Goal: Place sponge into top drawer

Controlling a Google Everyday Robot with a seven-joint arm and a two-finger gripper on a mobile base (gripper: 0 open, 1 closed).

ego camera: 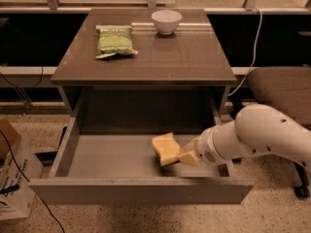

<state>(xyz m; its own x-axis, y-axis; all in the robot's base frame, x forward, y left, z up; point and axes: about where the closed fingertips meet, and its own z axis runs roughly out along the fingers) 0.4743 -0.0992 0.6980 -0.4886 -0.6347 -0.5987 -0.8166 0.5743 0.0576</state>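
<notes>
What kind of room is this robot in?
Probably an office or lab: an office chair, a table and a cardboard box. The tool holds the sponge in the top drawer.

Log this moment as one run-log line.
gripper: holding sponge | place: low inside open top drawer, right of middle | release: not yet | tabletop: green packet, white bowl

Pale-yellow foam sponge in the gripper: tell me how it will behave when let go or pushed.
The pale-yellow wavy-sided foam sponge is probably light: the gripper, low inside the wide grey-brown top drawer, holds it by one end without sag. Its blocky shape suggests it would settle rather than roll. Being foam, it likely squashes when pushed.
</notes>
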